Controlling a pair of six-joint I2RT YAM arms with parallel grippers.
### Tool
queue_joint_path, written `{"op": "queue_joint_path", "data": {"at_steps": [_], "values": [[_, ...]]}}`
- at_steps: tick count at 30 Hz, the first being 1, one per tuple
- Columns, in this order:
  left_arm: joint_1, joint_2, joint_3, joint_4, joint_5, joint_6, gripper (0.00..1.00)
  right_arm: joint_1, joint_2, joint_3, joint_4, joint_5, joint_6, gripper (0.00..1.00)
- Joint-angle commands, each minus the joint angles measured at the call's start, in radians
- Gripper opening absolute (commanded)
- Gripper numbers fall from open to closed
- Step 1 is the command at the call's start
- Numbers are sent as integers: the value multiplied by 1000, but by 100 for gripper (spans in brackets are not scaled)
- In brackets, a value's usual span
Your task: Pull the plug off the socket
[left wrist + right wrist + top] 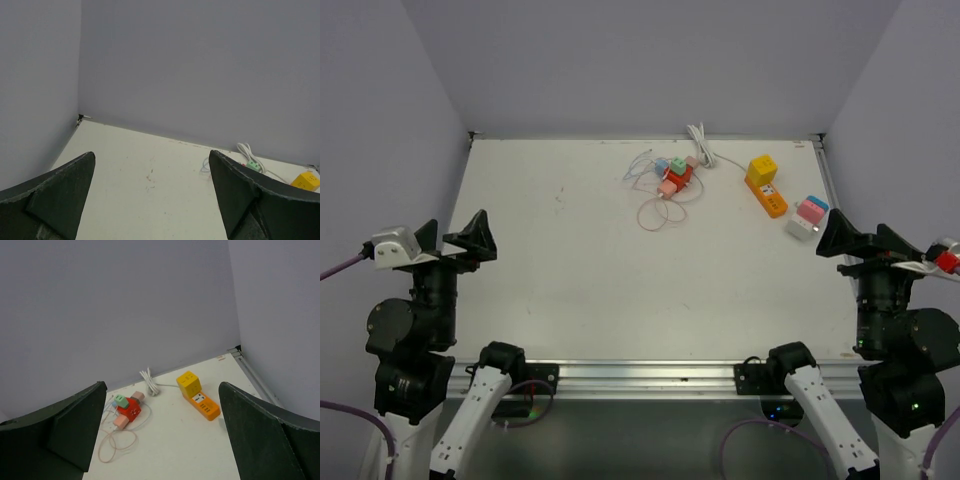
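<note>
Left claw [450, 240] and right claw [868, 240] hang spread and empty at the side edges of the white worktop [570, 270]. The red cube socket [679, 177], a pink square plug [668, 187] stuck in it, lies far-centre. The right wrist view shows it whole; the left wrist view catches only its green plug [254, 165].

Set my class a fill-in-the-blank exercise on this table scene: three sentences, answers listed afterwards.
1. The yellow cube sits on one end of the ___ power strip.
2. The green plug is pushed into the ___ socket cube.
3. The left gripper and the right gripper are both ___, holding nothing.

Missing words: orange; red; open.
</note>
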State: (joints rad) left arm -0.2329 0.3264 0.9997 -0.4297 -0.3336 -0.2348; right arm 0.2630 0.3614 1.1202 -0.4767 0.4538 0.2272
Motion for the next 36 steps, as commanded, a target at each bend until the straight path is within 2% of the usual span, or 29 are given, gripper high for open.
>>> {"op": "queue_joint_path", "data": {"at_steps": [1,8,18,25,31,34,36], "values": [[-6,17,-24,49,10,-12,100,4,27,-8,50,-12,0,99],[-6,42,-73,58,27,3,100,5,79,-36,41,-35,66,99],[-6,97,-229,114,97,6,100,4,358,-72,9,-141,192,99],[-6,158,-337,163,156,-5,100,4,600,-89,84,-196,227,99],[-6,192,-345,149,169,6,100,2,881,-66,214,-242,227,98],[-6,183,-348,151,163,9,100,2,1030,-25,288,-323,235,94],[-6,180,-348,151,162,11,100,2,1137,18,335,-362,239,86]]}}
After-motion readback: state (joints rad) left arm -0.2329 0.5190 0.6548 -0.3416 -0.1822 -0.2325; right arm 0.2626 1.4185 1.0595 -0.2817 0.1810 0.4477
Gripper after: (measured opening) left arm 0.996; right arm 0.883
